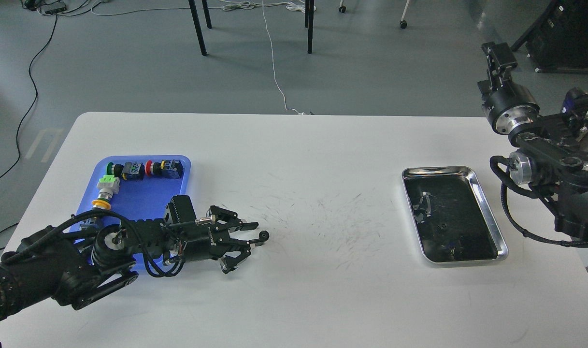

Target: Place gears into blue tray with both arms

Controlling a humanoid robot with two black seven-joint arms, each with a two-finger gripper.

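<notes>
A tiny black gear (pixel 264 236) rests on the white table right of the blue tray (pixel 144 199). My left gripper (pixel 255 234) lies low over the table, pointing right. Its two fingers are still apart, one above and one below the gear, with the gear at their tips. Whether they touch it is unclear. Another small gear (pixel 441 225) lies inside the silver tray (pixel 487 212). My right gripper (pixel 497 54) is raised off the table's far right edge, dark and seen from behind, so its fingers cannot be told apart.
Colourful push-button switch parts (pixel 144 169) line the blue tray's back and left sides. The silver tray also holds small metal bits (pixel 422 203). Chair legs and cables are on the floor beyond the table.
</notes>
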